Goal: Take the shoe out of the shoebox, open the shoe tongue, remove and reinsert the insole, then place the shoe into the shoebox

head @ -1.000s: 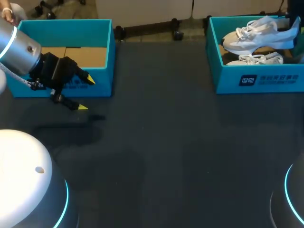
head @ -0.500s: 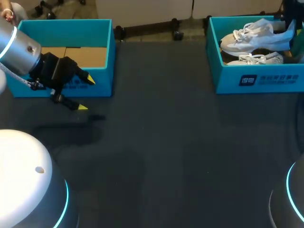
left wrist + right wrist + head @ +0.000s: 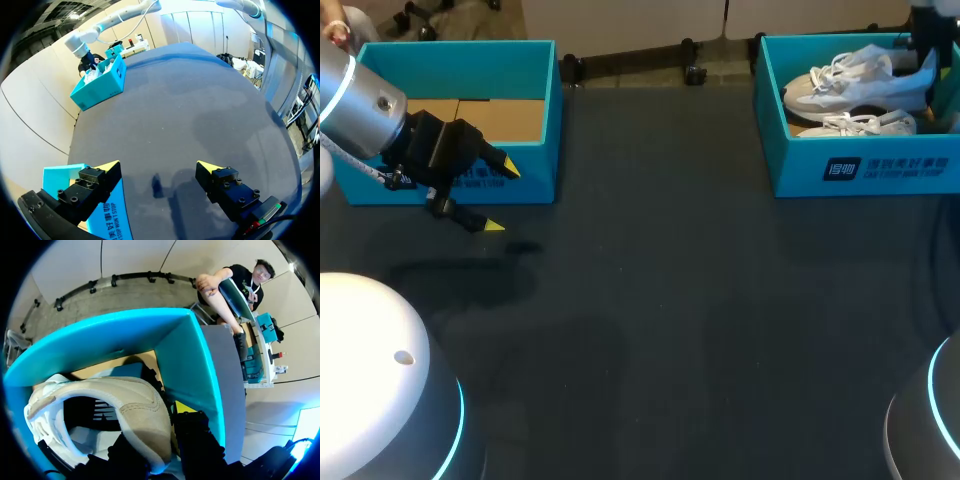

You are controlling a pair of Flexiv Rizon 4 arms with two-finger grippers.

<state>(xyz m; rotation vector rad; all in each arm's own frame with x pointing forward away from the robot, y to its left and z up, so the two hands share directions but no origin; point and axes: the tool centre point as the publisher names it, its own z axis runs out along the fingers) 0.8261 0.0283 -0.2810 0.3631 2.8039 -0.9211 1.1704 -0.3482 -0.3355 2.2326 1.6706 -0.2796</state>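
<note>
The teal shoebox [image 3: 865, 170] stands at the far right of the dark table [image 3: 670, 300] and holds two white shoes; the upper shoe [image 3: 855, 85] is tilted, toe toward the table's middle, riding above the second shoe [image 3: 860, 124], which lies low against the front wall; the right gripper [image 3: 927, 55] sits at the upper shoe's heel, over the box's far right corner; at the far left an empty box [image 3: 545, 100] of the same teal shows only its bare cardboard floor; the left gripper [image 3: 503, 197] hangs just in front of that box's near right corner, jaws spread wide with nothing between them. The head view shows the heel grip only as a dark shape at the picture's edge; the right wrist view shows the heel collar of the upper shoe [image 3: 135, 405] pinched in the jaws, one yellow fingertip [image 3: 183, 407] outside the heel next to the shoebox wall [image 3: 182, 355], the other hidden by the shoe. The left wrist view shows bare table between the parted fingers, the empty box [image 3: 57, 175] beside one finger, and the shoebox [image 3: 100, 85] far ahead across the table.
</note>
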